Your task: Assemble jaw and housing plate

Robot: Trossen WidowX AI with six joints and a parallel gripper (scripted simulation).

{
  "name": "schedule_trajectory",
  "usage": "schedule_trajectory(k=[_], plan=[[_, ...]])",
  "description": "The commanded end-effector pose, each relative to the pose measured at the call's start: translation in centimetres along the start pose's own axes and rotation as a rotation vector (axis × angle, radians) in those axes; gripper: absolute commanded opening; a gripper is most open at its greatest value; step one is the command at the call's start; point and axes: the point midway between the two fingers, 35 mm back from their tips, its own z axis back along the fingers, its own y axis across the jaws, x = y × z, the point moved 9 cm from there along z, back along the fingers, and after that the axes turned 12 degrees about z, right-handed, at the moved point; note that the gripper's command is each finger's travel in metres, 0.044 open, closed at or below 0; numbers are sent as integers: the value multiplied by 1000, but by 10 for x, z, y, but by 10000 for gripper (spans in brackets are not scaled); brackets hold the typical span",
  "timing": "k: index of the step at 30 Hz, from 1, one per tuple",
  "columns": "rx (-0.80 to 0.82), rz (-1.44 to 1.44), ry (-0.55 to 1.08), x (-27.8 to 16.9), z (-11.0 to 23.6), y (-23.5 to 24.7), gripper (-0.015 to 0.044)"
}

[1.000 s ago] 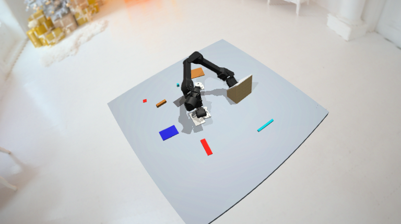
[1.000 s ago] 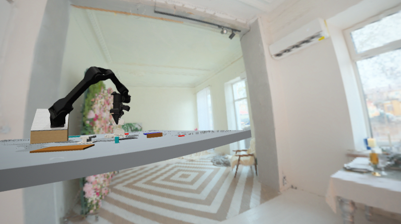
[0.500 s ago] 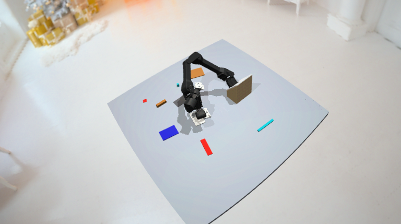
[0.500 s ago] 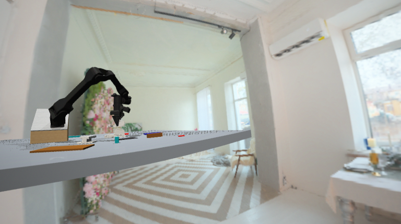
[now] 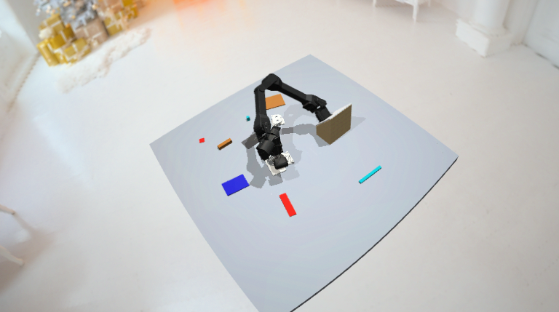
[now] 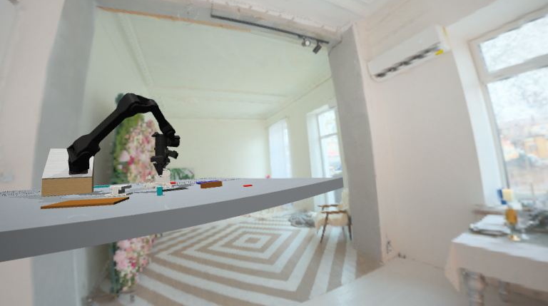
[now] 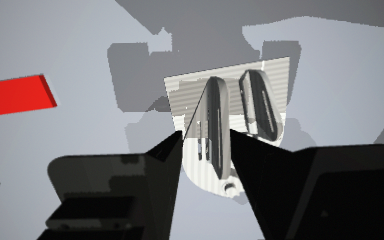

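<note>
My gripper is shut on a white jaw, a long upright piece held above the white ridged base plate. The other jaw stands on the base, close to the right of the held one in the wrist view. A small round pin shows near the base's rounded end. Whether the held jaw sits on a pin and whether the teeth mesh is hidden. A separate white piece, seemingly the housing plate, lies apart near the orange board.
Around stand the orange board, brown block, teal piece, blue plate, red strip, cyan bar, small red piece and the arm's mounting block.
</note>
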Motion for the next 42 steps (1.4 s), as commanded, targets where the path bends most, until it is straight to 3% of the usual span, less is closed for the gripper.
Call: schedule_trajectory(k=[1, 42], plan=[[-5, 10, 0, -2, -7, 0, 134], [-7, 5, 0, -2, -21, 0, 134]])
